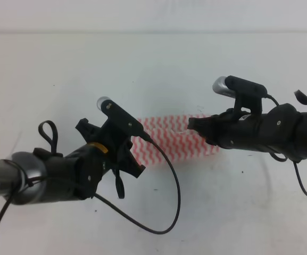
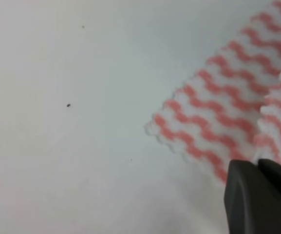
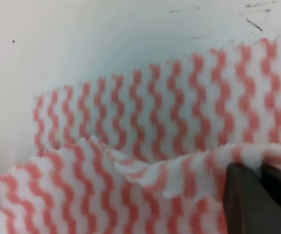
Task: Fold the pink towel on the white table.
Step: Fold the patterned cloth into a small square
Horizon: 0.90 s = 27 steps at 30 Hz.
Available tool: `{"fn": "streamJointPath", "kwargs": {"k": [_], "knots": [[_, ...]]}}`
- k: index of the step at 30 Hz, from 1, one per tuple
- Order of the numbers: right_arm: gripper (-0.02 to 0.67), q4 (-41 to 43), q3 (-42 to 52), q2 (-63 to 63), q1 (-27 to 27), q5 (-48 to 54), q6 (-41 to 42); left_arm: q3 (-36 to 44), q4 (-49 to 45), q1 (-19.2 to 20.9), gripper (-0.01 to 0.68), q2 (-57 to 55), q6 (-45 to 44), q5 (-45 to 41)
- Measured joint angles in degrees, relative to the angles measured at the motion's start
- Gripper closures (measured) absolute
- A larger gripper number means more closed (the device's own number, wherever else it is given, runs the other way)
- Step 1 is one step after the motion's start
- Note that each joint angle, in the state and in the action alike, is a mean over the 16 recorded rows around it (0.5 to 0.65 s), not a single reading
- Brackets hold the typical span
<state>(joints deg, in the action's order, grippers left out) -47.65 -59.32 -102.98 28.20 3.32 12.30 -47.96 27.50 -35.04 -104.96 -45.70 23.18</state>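
Right gripper (image 1: 191, 125): in its wrist view the dark fingers (image 3: 257, 195) sit together at the lower right with a raised, rumpled edge of the pink towel (image 3: 145, 146) lying against and partly over them; the jaws appear closed on that edge, a second layer of cloth lying flat beyond and above them. Left gripper (image 1: 137, 142): in its wrist view the dark fingers (image 2: 259, 197) stand side by side with almost no gap at the lower right, just at the near edge of the towel; whether cloth lies between them cannot be told, and whether they are shut or merely narrow cannot be told either. Pink towel, overhead: a short striped band on the white table (image 1: 153, 58), lying between the two grippers, its right end hidden beneath the right one, its left end beneath the left. Step in hand, as judged: a fold in progress, one edge lifted by the right jaws and doubled over the flat part. Next move, as judged: carry the held edge across until it meets the opposite edge squarely, lay it down, then release; the left jaws want a sure pinch or a steady press first. Surroundings outward from the jaws: the left arm's looping black cable (image 1: 166, 207), hanging near the cloth and liable to drag; small dark specks (image 2: 68, 105) on bare white surface. Nothing else stands near the towel.
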Motion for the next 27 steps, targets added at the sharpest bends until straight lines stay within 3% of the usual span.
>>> {"fn": "streamJointPath", "kwargs": {"k": [27], "knots": [[0.666, 0.76, -2.76, -2.71, -1.05, 0.42, 0.03, -3.39, -0.53, 1.33, 0.676, -3.23, -0.03, 2.14]]}}
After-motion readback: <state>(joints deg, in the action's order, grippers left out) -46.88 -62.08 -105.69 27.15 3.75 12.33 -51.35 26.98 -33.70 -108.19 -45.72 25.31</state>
